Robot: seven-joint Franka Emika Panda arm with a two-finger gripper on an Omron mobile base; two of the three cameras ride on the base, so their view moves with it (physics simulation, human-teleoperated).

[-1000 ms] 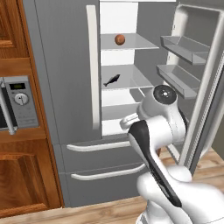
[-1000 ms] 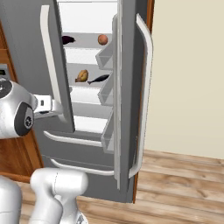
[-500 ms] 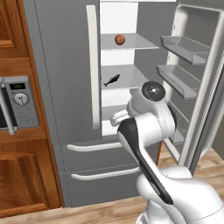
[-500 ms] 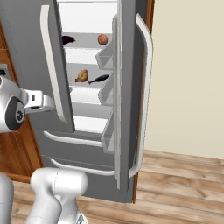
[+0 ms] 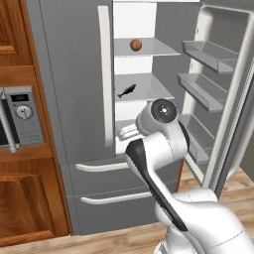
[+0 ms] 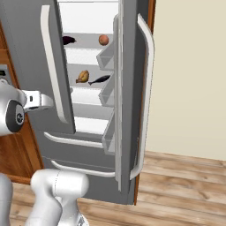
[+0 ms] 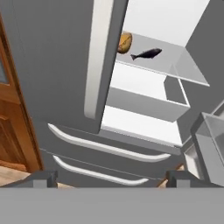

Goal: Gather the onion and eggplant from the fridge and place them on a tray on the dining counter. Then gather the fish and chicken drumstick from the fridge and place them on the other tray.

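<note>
Nearer fridge (image 5: 74, 99), gripper (image 7: 109, 177) wider.

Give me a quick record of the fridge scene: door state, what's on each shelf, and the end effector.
fridge door: right door swung open, left door shut
upper shelf: onion and eggplant
middle shelf: fish beside drumstick
end effector: open, empty, facing the fridge front below the shelves
drawers: both lower drawers shut
task progress: nothing taken out yet
</note>
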